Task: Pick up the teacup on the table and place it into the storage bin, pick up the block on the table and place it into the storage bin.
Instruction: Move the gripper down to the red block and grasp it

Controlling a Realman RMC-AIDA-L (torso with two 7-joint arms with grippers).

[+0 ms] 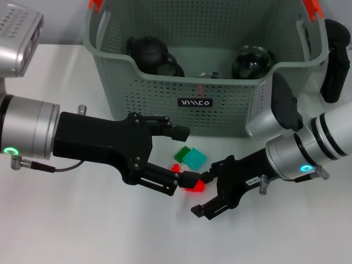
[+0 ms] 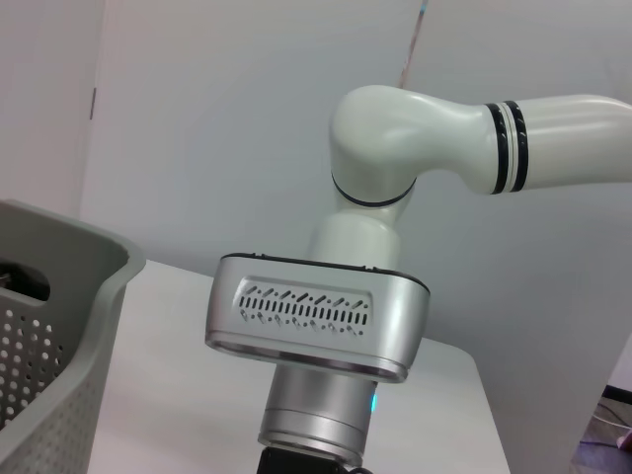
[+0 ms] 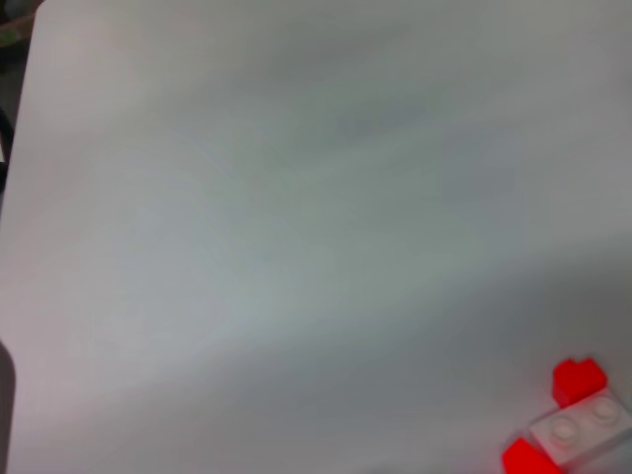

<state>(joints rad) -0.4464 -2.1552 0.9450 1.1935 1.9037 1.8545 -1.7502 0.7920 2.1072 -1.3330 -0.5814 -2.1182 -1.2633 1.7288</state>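
Just before the storage bin (image 1: 165, 82), both grippers meet at the blocks (image 1: 190, 158): left gripper (image 1: 185, 155) spread, right gripper (image 1: 204, 193) spread beside them.

In your head view the storage bin (image 1: 165, 82) stands at the back of the white table (image 1: 82, 231), black label facing you and orange clips on the rim. Inside it you can see a dark teapot (image 1: 148, 52), a dark round glassy vessel (image 1: 252, 61) and a small metal-rimmed item between them.

In front of the bin lie a green block (image 1: 182, 153) and a teal block (image 1: 195, 159), touching. Just below them sits a red block (image 1: 193, 187).

Your left gripper (image 1: 184, 155) reaches in from the left, fingers spread, the lower fingertip beside the red block. Your right gripper (image 1: 204, 192) comes from the right, fingers apart, upper tip near the same block.
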